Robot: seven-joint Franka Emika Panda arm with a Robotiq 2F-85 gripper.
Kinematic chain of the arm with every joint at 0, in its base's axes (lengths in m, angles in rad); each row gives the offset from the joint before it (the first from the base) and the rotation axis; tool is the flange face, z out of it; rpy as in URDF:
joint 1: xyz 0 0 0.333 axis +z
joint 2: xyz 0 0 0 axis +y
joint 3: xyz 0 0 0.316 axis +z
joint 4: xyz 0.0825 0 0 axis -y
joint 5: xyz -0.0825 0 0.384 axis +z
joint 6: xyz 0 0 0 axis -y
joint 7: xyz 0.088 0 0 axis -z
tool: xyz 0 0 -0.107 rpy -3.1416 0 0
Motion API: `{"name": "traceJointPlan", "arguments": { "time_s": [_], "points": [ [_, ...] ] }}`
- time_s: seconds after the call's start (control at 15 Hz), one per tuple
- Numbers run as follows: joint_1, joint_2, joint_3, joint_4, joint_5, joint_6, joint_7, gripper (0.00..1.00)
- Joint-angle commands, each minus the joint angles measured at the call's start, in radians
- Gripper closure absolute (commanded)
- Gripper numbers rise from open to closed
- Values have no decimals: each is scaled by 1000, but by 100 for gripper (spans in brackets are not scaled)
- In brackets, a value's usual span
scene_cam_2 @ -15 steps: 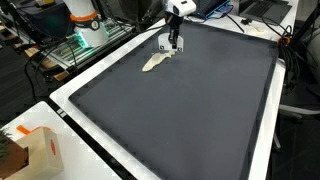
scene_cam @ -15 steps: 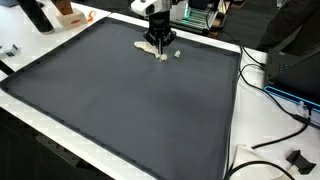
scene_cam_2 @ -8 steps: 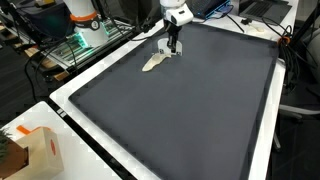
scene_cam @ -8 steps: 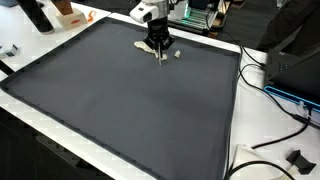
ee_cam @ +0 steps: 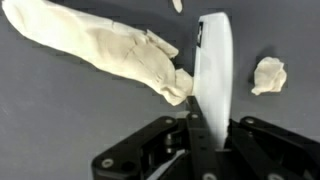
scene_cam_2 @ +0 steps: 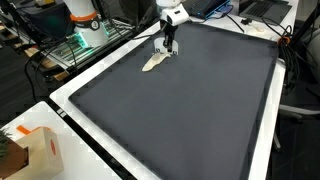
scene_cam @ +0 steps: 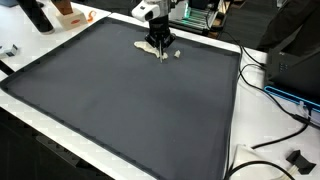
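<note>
Dark matting [scene_cam: 130,110] is spread over the table in both exterior views. Near its far edge the gripper [ee_cam: 205,140] is seen clamped on a white flat tool [ee_cam: 213,80]. The tool's edge is set against one end of a crumpled cream roll of dough, and a small dough wad [ee_cam: 268,75] lies near. A cutting contact is judged to be in hand, for which a steady downward press is called for.

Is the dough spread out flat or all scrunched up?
Scrunched up: in the wrist view the dough lies as a long, wrinkled bunch on the dark mat, not flat.
</note>
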Motion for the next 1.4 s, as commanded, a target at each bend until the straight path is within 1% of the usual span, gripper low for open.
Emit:
{"name": "traceJointPlan", "arguments": {
  "time_s": [0.0, 0.27, 0.47, 0.73, 1.33],
  "points": [
    [-9, -48, 8, -103, 20, -18, -24, 99],
    [-7, -54, 9, -130, 42, 8, -54, 99],
    [-4, -10, 9, -92, 45, 42, -83, 99],
    [0, 42, 16, -25, 39, 45, -108, 99],
    [20, 168, 7, 171, -62, -89, -69, 99]
  ]
}}
